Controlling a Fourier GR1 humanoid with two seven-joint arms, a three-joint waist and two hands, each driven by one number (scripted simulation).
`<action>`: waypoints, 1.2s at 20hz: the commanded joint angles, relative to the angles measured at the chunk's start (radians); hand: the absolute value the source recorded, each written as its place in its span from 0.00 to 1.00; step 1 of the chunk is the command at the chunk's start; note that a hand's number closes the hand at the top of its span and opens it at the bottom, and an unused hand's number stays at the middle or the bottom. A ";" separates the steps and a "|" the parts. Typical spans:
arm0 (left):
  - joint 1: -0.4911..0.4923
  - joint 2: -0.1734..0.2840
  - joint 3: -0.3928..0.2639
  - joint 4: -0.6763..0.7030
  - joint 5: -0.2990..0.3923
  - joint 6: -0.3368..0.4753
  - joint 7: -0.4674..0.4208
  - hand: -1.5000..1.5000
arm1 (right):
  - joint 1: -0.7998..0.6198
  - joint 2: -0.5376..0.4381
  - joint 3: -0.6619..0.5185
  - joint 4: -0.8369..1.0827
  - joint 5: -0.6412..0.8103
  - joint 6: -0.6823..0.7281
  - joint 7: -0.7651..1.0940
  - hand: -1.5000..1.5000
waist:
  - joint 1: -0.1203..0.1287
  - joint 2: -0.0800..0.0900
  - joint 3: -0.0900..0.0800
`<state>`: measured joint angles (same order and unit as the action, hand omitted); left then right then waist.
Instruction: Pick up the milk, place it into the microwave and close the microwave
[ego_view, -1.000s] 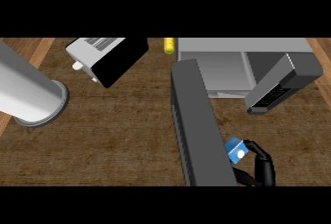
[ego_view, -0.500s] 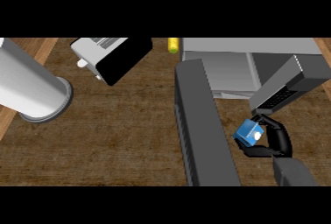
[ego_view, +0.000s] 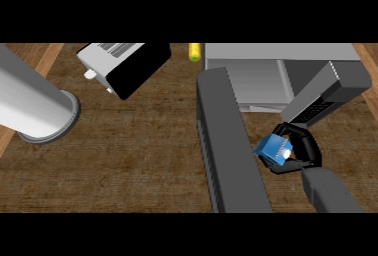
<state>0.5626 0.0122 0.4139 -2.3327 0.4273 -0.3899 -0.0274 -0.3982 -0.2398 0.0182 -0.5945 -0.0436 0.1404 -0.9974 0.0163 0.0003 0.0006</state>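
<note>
The milk (ego_view: 273, 148) is a small blue carton held above the counter, just in front of the microwave's opening. My right hand (ego_view: 305, 148) is curled round it, fingers over its far side and thumb under it. The microwave (ego_view: 251, 82) is a grey box at the upper right, its inside showing. Its dark door (ego_view: 227, 145) swings out toward me as a long slab left of the carton. A white cylinder with a grey rim stands at the left edge; my left hand is out of the picture.
A white and black toaster (ego_view: 124, 64) stands at the back, left of the microwave. A small yellow object (ego_view: 195, 51) lies behind the door's hinge end. Brown wooden counter (ego_view: 125, 165) spreads between the white cylinder and the door.
My right hand has lifted the milk up and away from me, toward the microwave's opening. The camera's view has shifted slightly.
</note>
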 joint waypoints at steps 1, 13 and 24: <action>0.071 -0.012 -0.012 -0.053 0.025 -0.005 -0.019 0.00 | -0.027 0.009 0.006 -0.112 -0.001 -0.006 0.089 1.00 | -0.007 -0.004 -0.001; 0.003 -0.012 0.059 0.029 0.017 -0.035 -0.010 0.00 | -0.154 0.112 0.016 -0.209 0.080 -0.213 0.302 1.00 | -0.006 -0.002 -0.001; -0.043 -0.002 0.061 0.069 0.012 -0.065 -0.026 0.00 | -0.528 0.101 -0.039 0.248 0.222 -0.429 0.319 1.00 | 0.036 0.016 0.001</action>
<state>0.5342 0.0248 0.4846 -2.2670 0.4590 -0.4477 -0.0429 -0.8356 -0.1530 0.0000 -0.4741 0.1471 -0.2078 -0.6769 0.0360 0.0100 0.0006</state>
